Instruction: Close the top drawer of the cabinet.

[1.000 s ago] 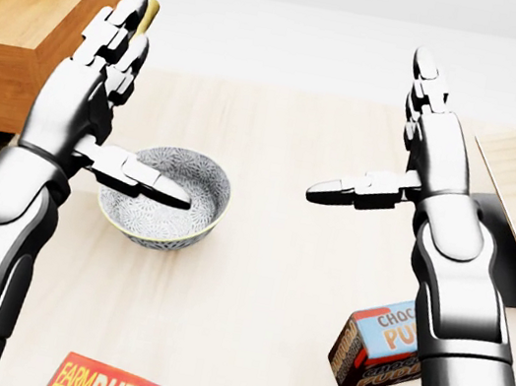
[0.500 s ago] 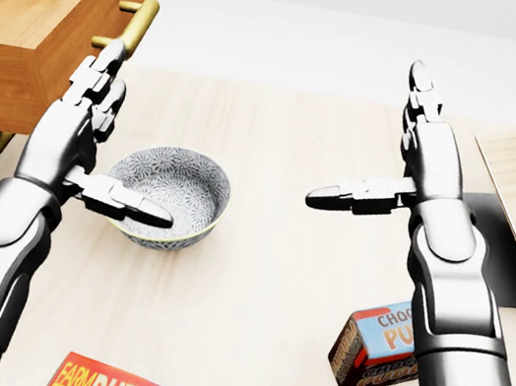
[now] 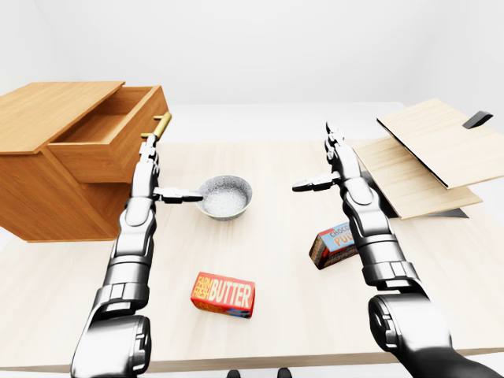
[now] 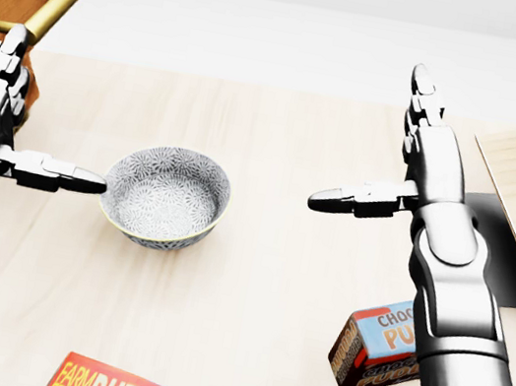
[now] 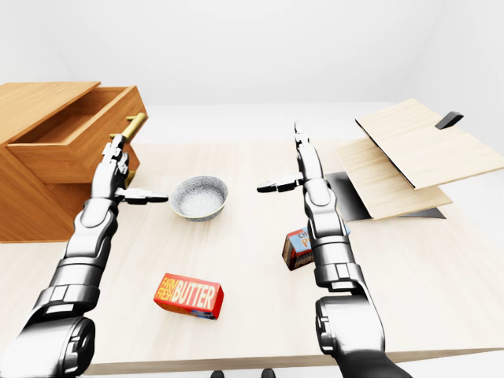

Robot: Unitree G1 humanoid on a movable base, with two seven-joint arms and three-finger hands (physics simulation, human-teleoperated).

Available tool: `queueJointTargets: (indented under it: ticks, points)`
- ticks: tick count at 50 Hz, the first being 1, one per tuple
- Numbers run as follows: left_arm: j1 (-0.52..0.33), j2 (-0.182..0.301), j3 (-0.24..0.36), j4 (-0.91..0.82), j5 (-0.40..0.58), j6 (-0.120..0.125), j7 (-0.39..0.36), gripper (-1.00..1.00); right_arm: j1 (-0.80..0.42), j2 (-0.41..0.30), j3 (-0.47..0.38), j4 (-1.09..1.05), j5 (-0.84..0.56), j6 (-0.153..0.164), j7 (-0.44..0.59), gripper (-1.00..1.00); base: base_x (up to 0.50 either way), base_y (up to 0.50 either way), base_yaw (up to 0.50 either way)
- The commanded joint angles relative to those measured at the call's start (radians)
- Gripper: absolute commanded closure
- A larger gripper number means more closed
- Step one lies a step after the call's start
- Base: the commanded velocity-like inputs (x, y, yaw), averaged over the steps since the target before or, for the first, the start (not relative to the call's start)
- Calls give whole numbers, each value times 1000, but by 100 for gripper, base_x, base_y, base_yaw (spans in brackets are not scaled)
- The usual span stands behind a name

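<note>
Drawer [image 3: 110, 134]: pulled out of the cabinet [image 3: 47, 169], brass handle [image 3: 161, 124] showing. Left hand [image 3: 146, 169]: fingers [image 3: 147, 150] apart, upright just below the handle, contact unclear. Right hand [image 3: 337, 161]: fingers spread, well right of drawer. Bowl [image 3: 224, 196] on tabletop [image 3: 276, 236], between the hands.

Head view: close, steep look down onto table [image 4: 272, 285], cropped around bowl [image 4: 166, 195]. Eye views: higher, wider, facing far wall across whole table, cabinet [image 3: 47, 165] left, boards [image 5: 409, 153] right. Bowl, butter box [image 3: 224, 294] shared.
</note>
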Motion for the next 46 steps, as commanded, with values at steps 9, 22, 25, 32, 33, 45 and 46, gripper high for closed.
queueJointTargets:
  ticks: [9, 22, 25, 32, 33, 45, 46]
  points:
    - [-289, 144, 40, 601, 14, 0, 64, -100, -5, 0, 0, 35, 2, -27, -4, -100, 1, 0, -1]
    - [-291, 220, 64, 618, 15, 0, 97, -100, 3, -5, -4, 31, 9, -30, -4, -100, 0, 0, 0]
    - [-294, 231, 67, 617, 15, 0, 111, -100, 12, -7, -6, 24, 10, -30, -3, -100, 0, 0, 0]
    - [-302, 240, 68, 629, 21, 0, 148, -100, 18, -11, -10, 12, 14, -26, -3, -100, 0, 0, 0]
    - [-300, 240, 66, 630, 26, 0, 160, -100, 29, -10, -7, -1, 12, -23, -3, -100, 1, 0, 0]
    - [-296, 207, 54, 607, 38, 0, 177, -100, 20, -8, -6, 3, 9, -19, -4, -100, 0, 0, 0]
    - [-296, 204, 53, 605, 38, 0, 172, -100, 20, -8, -6, 0, 9, -16, -4, -100, 0, 0, 0]
